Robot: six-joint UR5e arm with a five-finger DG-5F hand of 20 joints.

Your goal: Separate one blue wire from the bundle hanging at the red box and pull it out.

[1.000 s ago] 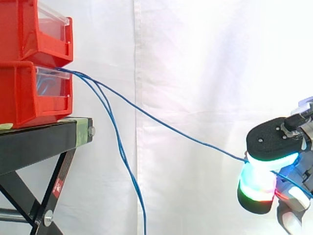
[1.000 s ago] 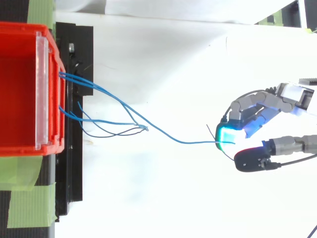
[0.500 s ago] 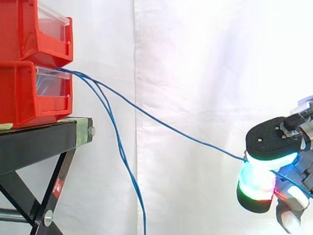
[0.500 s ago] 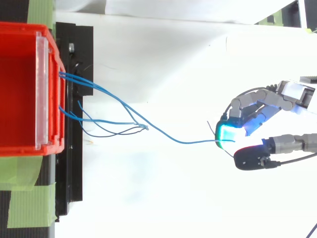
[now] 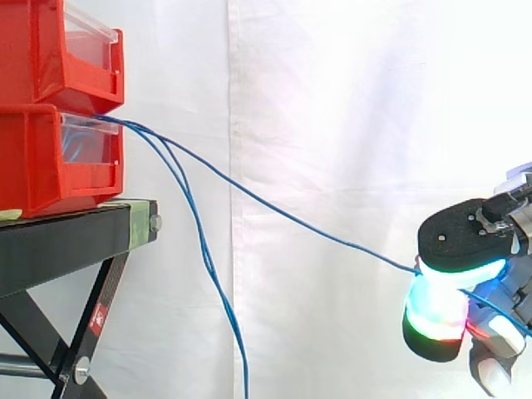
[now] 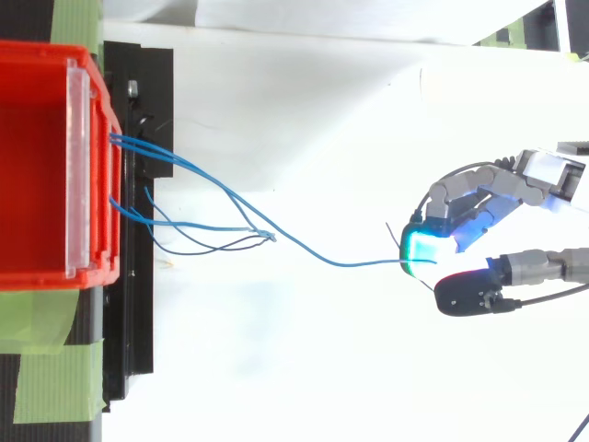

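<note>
The single blue wire (image 5: 332,236) runs in a slack curve from the front of the lower red box (image 5: 33,166) at the left, sloping down to the right into the hand (image 5: 461,241). The hand pinches it between glowing fingertips (image 6: 423,247) and the thumb. From the side, the rest of the bundle (image 5: 204,249) hangs steeply beside the black stand (image 5: 66,241), well apart from the hand. From above, those strands loop close to the box while the held wire (image 6: 350,265) stretches right across the white curtain (image 5: 349,100).
</note>
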